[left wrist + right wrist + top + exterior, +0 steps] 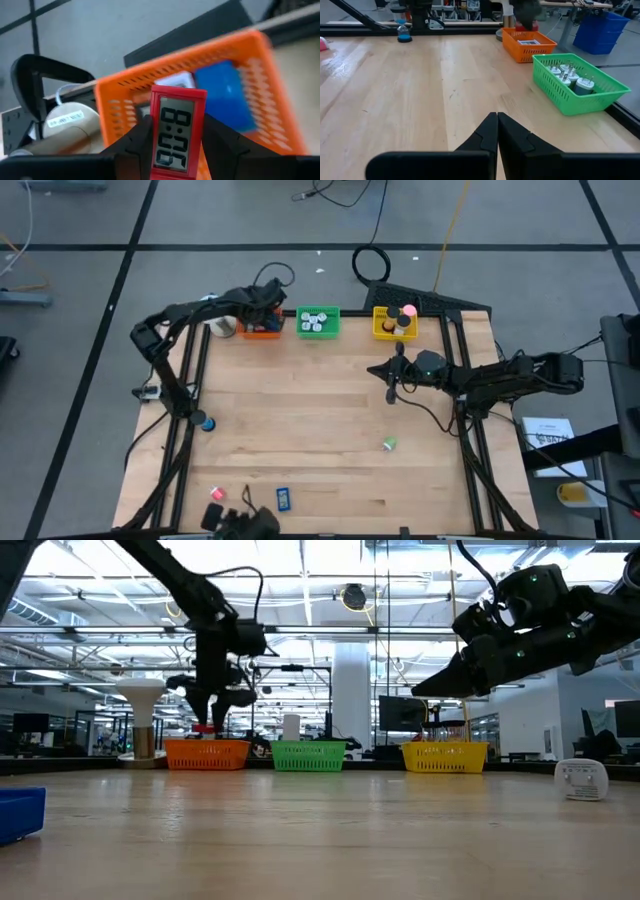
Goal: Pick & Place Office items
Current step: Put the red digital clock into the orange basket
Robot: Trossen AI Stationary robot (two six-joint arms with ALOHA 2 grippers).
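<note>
My left gripper (pixel 262 312) hangs over the orange tray (pixel 262 329) at the table's far left and is shut on a red flat rectangle with a digit display (pixel 178 132). A blue rectangle (pixel 226 95) and a white piece lie inside that tray. My right gripper (pixel 390 372) is shut and empty, raised above the table's right half, near the yellow tray (pixel 393 324). Loose items lie on the wood: a green bit (pixel 389 444), a blue rectangle (pixel 283 499), and a pinkish-red (pixel 216 493) piece at the near edge. My left gripper pinches the red rectangle between its two fingers (pixel 135 145), one on each long side edge (pixel 154 145). In the low view the fingers point down from above. The piece (pixel 205 727) hangs upright, lifted clear, just above the orange tray's rim (pixel 207 743).
A green tray (pixel 318 322) with white-topped pieces stands between the orange and yellow trays along the far edge. A blue hourglass-like thing (pixel 205 423) stands by the left frame post. A lamp (pixel 140 720) is left of the orange tray. The middle of the table is bare wood.
</note>
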